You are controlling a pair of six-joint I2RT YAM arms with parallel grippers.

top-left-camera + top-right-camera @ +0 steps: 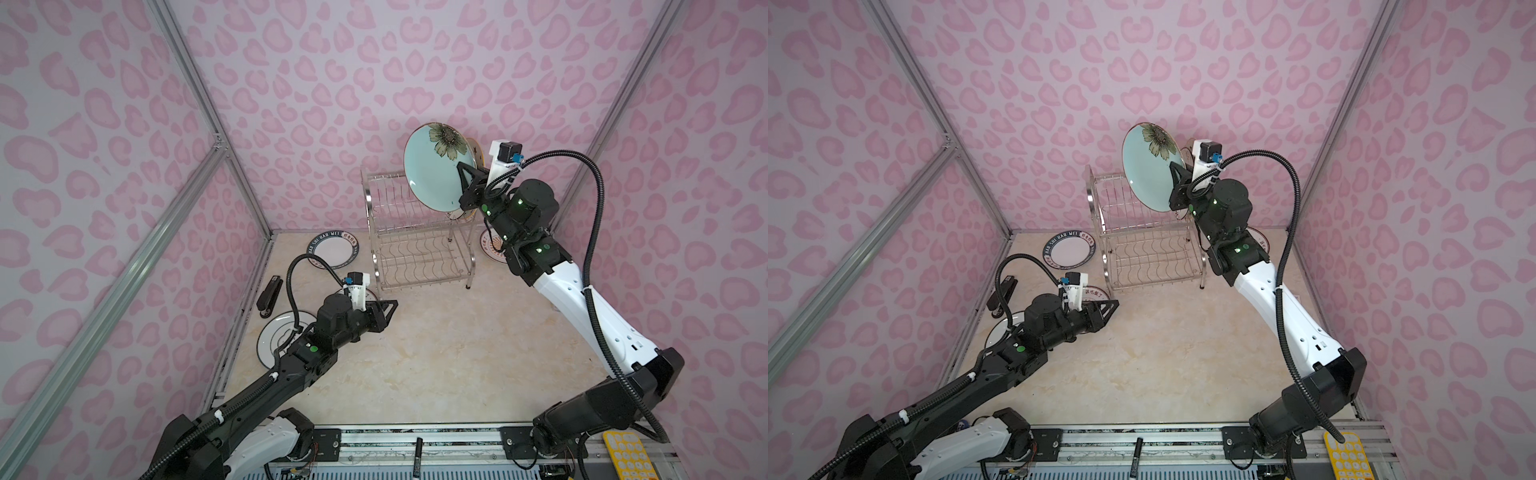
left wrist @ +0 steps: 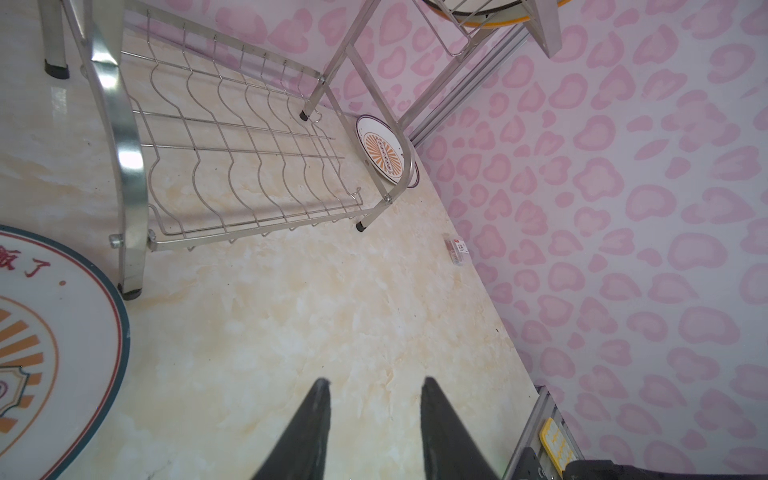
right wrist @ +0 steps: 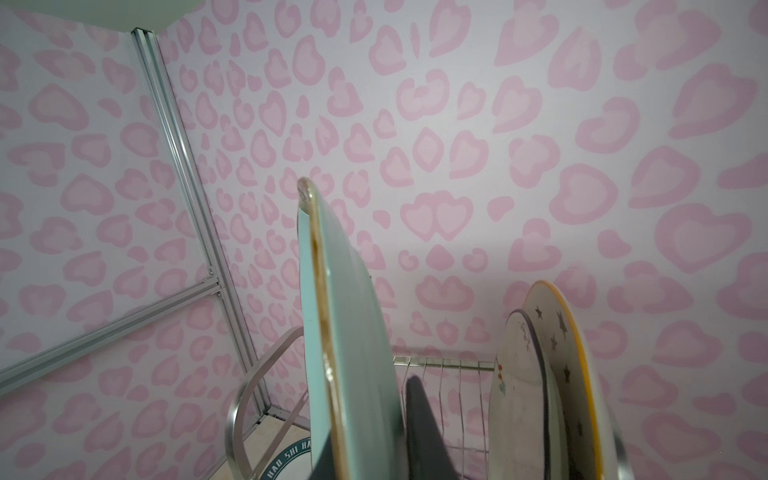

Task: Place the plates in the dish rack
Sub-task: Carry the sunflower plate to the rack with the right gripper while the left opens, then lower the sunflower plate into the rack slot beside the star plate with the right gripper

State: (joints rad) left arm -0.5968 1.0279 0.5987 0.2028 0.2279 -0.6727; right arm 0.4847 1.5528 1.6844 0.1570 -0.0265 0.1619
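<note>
**Q:** Where is there open room?
**A:** Bare marbled counter point(image 1: 436, 353) stretches ahead of the left end effector point(image 2: 376, 382) up to the front legs of the steel dish rack point(image 1: 415, 249). Pink patterned walls close in behind and beside the rack. Bare slot wires show between the right end effector point(image 1: 463, 170) and two racked plates beside it.

**Q:** What do the end effectors hold?
**A:** The right one is clenched on the rim of the pale teal flower plate point(image 1: 432, 174), upright over the rack's upper tier. I cannot tell whether the plate touches the wires. The left one is partly parted and holds nothing.

**Q:** How many plates?
**A:** Seven.
- **Gripped:** the one teal plate.
- **Upper tier:** two stand upright, the star plate point(image 3: 557, 353) and the white floral plate point(image 3: 515, 374).
- **Counter:** four lie here.
  - A sunburst plate point(image 2: 41, 353) is just beside the left end effector.
  - The navy-lettered plate point(image 1: 332, 249) is beyond it.
  - The black-ringed plate point(image 1: 276, 336) is behind it, under the arm.
  - A second sunburst plate point(image 2: 384, 151) is past the rack, below the right end effector.
</note>
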